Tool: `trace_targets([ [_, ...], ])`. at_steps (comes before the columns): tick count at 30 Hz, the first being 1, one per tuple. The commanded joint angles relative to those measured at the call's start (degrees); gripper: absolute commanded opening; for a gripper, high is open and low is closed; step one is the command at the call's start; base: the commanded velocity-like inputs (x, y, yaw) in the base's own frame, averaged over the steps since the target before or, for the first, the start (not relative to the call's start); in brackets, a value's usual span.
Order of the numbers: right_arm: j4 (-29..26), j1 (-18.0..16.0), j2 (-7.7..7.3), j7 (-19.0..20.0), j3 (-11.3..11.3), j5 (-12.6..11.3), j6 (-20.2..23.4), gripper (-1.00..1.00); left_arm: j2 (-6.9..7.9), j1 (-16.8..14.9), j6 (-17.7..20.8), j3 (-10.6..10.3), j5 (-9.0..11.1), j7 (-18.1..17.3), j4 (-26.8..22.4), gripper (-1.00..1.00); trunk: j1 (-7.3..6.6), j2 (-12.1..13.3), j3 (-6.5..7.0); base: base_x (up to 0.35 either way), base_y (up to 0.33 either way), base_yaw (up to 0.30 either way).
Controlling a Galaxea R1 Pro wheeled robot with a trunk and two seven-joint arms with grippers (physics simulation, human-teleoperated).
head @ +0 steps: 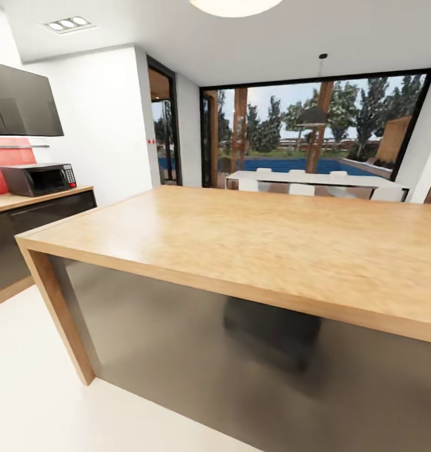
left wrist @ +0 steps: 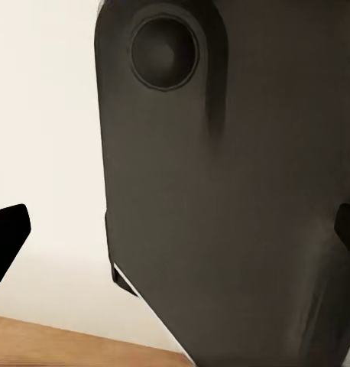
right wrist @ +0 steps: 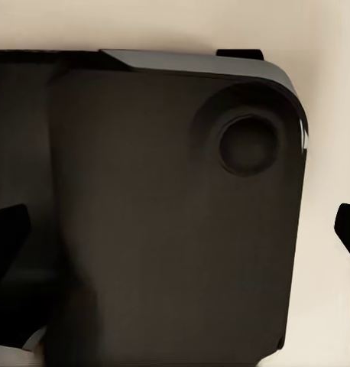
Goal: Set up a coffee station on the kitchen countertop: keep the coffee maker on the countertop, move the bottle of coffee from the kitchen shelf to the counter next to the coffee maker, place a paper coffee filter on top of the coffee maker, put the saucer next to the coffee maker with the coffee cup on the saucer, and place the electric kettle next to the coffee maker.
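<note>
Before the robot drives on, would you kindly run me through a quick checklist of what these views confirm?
1. Wooden island directly ahead, blocking a straight path: not ok.
2. White floor open beside the island's left end: ok.
3. Coffee station items in sight: not ok; a microwave sits on the side counter.
4. Left claw empty: ok.
5. Right claw empty: ok.

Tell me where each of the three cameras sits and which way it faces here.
Head view: on the robot's head, looking forward and down over the wooden island top toward the window; microwave at left.
Left wrist view: beside the left gripper, facing a dark robot body panel; fingertips at the edges.
Right wrist view: likewise faces a dark panel.
Shared: both wrist views face the robot's own dark body against pale floor.
</note>
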Motion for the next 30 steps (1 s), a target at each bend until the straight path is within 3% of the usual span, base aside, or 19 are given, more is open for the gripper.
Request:
trace_targets([
  [1, 0.0, 0.0, 0.0, 0.0, 0.0, 0.0, -0.2, 1.0, 0.0, 0.0, -0.1, 0.0, 0.0, 0.0, 0.0, 1.0, -0.23, 0.4, 0.11, 0.0, 0.0, 0.261],
  [9, 0.1, 0.0, 0.0, 0.0, 0.0, 0.0, -0.1, 1.0, 0.11, 0.0, -0.1, 0.0, 0.1, 0.1, 0.0, 1.0, -1.99, 3.6, 1.34, 0.0, 0.0, 0.261],
  [17, 0.1, 0.0, 0.0, 0.0, 0.0, 0.0, -0.1, 1.0, 0.62, 0.0, -0.1, 0.0, 3.8, 0.1, 0.0, 1.0, -3.74, 6.8, 2.56, 0.0, 0.0, 0.261],
  [30, 0.1, 0.0, 0.0, 0.1, 0.0, 0.0, -0.1, 1.0, 0.55, 0.0, -0.2, 0.0, 4.2, 0.1, 0.0, 1.0, -6.6, 12.0, 4.54, 0.0, 0.0, 0.261],
])
